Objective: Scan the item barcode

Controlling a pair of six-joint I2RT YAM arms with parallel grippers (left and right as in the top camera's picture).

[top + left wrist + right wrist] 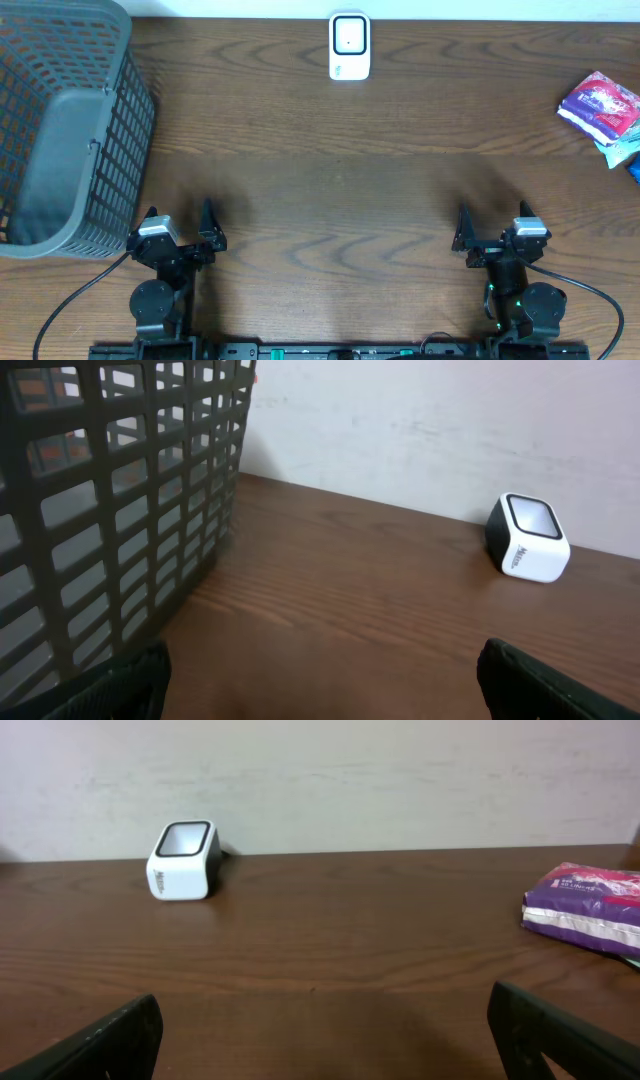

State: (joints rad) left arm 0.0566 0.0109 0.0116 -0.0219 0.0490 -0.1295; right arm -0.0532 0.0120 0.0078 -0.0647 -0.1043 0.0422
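Note:
The item, a purple and pink packet (pixel 600 105), lies at the table's far right edge and shows at the right of the right wrist view (pixel 585 908). A white barcode scanner (pixel 349 45) with a dark window stands at the back centre, also in both wrist views (pixel 528 538) (pixel 183 860). My left gripper (pixel 180 218) rests near the front left, open and with nothing in it (pixel 320 690). My right gripper (pixel 493 220) sits near the front right, open with bare table between its fingers (pixel 325 1045). Both are far from the packet and the scanner.
A grey mesh basket (pixel 60 130) fills the left side of the table, close to the left gripper, and looms at the left of the left wrist view (pixel 110 510). A teal packet (pixel 625 150) pokes out beneath the purple one. A pale wall backs the table.

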